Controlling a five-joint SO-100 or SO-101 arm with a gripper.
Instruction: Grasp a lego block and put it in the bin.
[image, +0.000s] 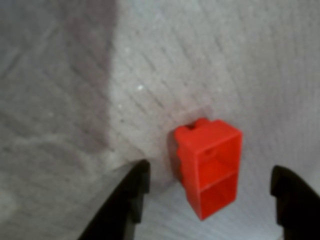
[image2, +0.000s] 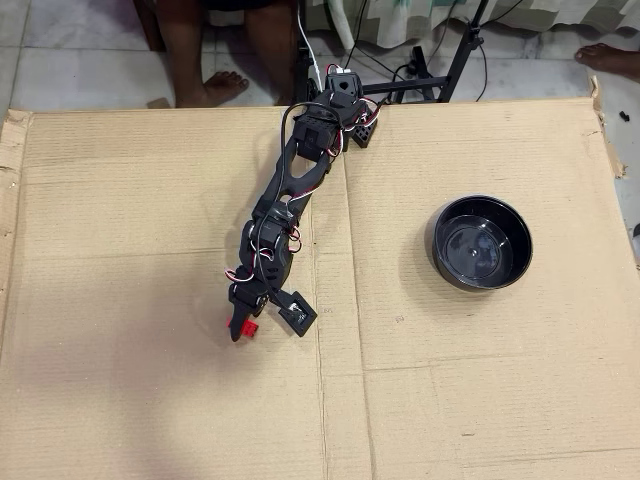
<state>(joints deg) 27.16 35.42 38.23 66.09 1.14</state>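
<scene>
Lying on its side on the cardboard worktop (image2: 150, 250), the lego block (image: 210, 167) sits between the spread fingers (image: 127, 200), touching neither in the wrist view. Gripper (image2: 262, 322) is low over it in the overhead view. Bin (image2: 480, 243) stands well apart, to the right.

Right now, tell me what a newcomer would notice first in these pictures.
The red brick jumps out, lying on its side on the cardboard between the open hand's two dark fingers. In the overhead view, the glossy black bowl sits apart at the right, empty, well away from the arm.
</scene>
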